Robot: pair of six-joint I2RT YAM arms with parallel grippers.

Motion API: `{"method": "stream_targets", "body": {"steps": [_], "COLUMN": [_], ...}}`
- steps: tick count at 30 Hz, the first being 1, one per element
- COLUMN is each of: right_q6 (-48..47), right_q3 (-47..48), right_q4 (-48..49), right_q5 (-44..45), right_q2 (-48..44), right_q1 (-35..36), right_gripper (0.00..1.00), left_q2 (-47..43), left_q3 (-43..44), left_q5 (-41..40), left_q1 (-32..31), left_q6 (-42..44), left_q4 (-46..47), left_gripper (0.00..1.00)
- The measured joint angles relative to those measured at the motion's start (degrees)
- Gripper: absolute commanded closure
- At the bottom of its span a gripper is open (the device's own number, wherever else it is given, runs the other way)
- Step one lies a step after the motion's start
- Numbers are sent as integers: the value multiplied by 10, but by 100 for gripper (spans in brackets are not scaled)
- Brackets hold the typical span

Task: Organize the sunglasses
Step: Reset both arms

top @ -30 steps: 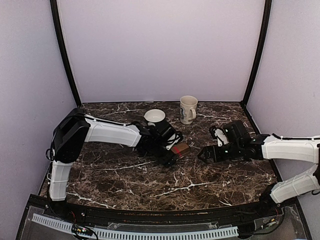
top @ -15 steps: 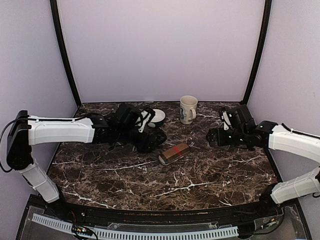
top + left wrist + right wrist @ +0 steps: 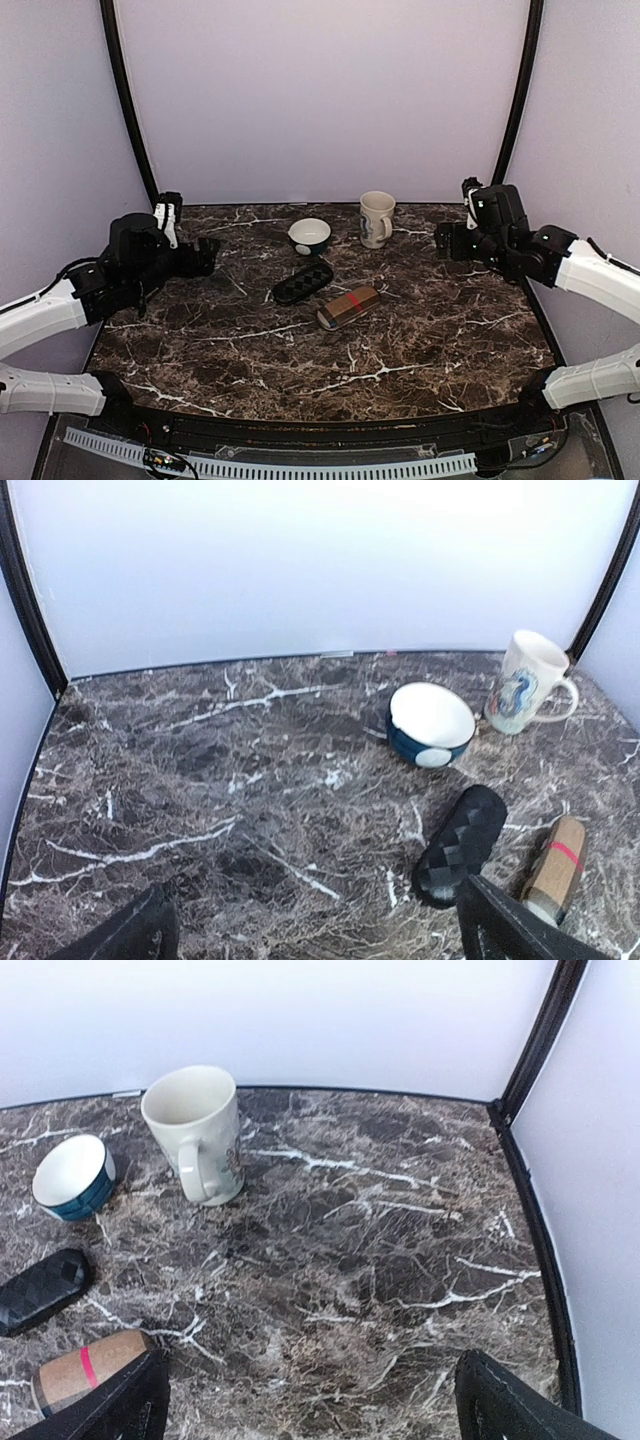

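No sunglasses show in any view. A black checkered case (image 3: 303,282) (image 3: 461,844) (image 3: 42,1289) lies shut near the table's middle, and a brown striped case (image 3: 348,307) (image 3: 556,869) (image 3: 88,1369) lies shut just right of it. My left gripper (image 3: 200,258) (image 3: 318,938) hangs open over the table's left side, well away from both cases, with nothing between its fingers. My right gripper (image 3: 443,243) (image 3: 312,1410) hangs open at the back right, empty as well.
A white bowl with a dark blue outside (image 3: 310,236) (image 3: 431,724) (image 3: 74,1176) stands behind the black case. A cream mug (image 3: 377,218) (image 3: 528,683) (image 3: 195,1133) stands to its right near the back wall. Pale walls and black corner posts (image 3: 127,105) close in the dark marble table (image 3: 420,340).
My left arm has pulled back from the cases to the far left, leaving the black case lying beside the brown one. My right arm has drawn back to the rear right corner.
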Motion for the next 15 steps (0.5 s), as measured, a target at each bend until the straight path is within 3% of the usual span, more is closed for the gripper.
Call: {"method": "stream_targets", "body": {"steps": [6, 15], "right_q6": [-21, -49], "right_q3": [-38, -75], "right_q4": [36, 66], "right_q5": [29, 31], "right_q2": [-86, -158], "right_q1": [-1, -1], "right_gripper": [0, 0], "left_q2": [-107, -112], "left_q3": [-60, -62], "left_q5": [-1, -30], "left_q1": [1, 1], "left_q6": [18, 39], "left_q4": [46, 41], "left_gripper": [1, 2]}}
